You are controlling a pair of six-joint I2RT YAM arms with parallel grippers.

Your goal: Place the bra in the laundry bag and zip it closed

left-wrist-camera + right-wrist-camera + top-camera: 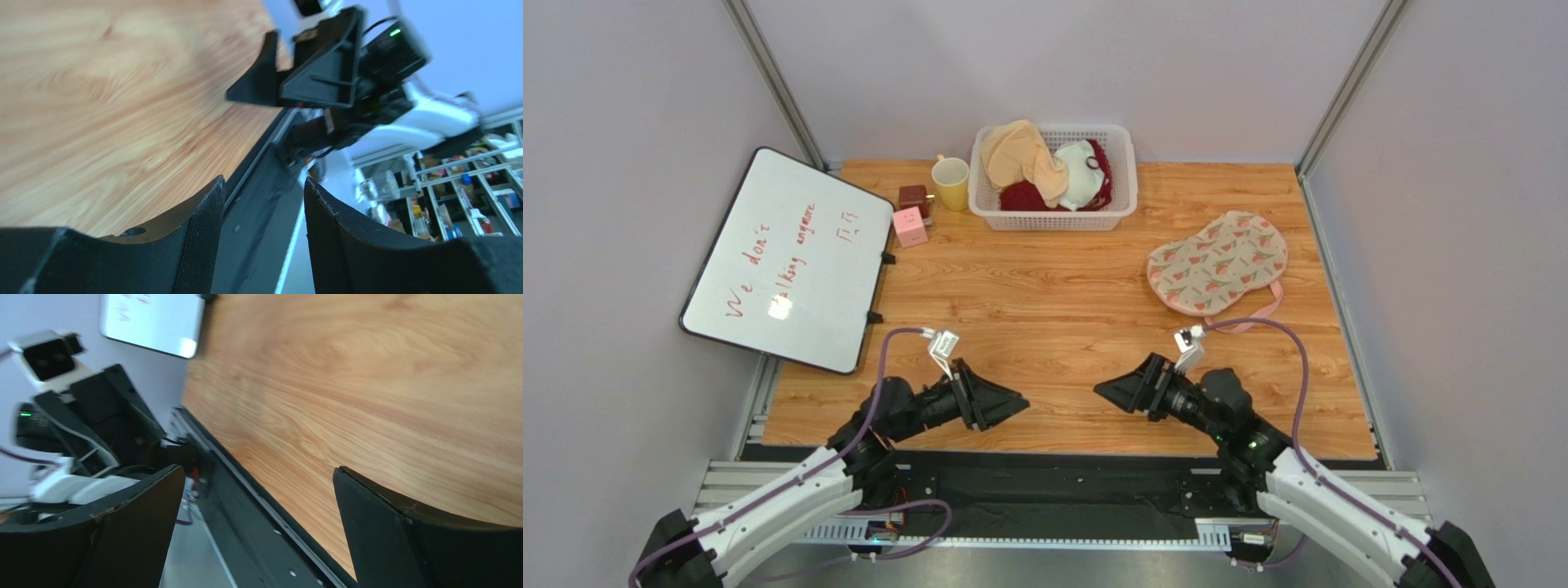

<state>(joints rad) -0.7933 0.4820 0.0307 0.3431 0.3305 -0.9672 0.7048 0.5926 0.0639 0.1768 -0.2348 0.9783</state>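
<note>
The laundry bag, a cream peanut-shaped pouch with pink-red prints and pink edging, lies flat on the right of the wooden table. The heather-grey bra shows in no view. My left gripper is open and empty, low over the table's near edge, pointing right. My right gripper is open and empty, facing it, pointing left. In the left wrist view my left gripper has nothing between its pads and the right gripper lies ahead. In the right wrist view my right gripper is wide open.
A white slatted basket at the back holds a beige cloth, a pale mint-white cloth and a dark-red cloth. A yellow cup, small pink and brown boxes stand left of it. A whiteboard lies at the left.
</note>
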